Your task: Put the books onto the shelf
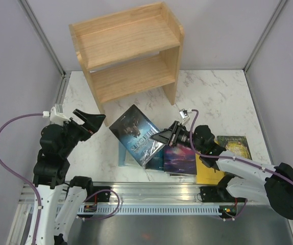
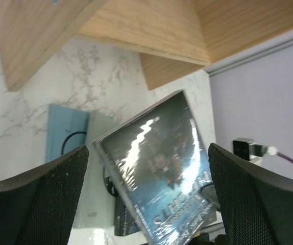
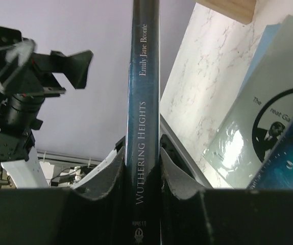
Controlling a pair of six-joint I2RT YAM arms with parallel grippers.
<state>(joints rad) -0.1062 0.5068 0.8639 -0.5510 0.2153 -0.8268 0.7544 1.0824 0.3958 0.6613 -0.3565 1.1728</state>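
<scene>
Marble table [image 1: 213, 97] | right hand [image 1: 164, 137] clamps dark book [image 1: 133, 130] | spine straight ahead

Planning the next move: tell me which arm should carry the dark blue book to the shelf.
Right. The right hand is shut on the dark blue book; the left hand is open, empty and apart from it.

You see a dark blue Wuthering Heights book [image 1: 136, 133], white lettering on its spine; a pale wood-grain shelf [image 1: 131, 51]; a white, grey-veined marble desk [image 1: 213, 97]; a yellow book [image 1: 206, 176]; a green-gold book [image 1: 236, 145].
</scene>
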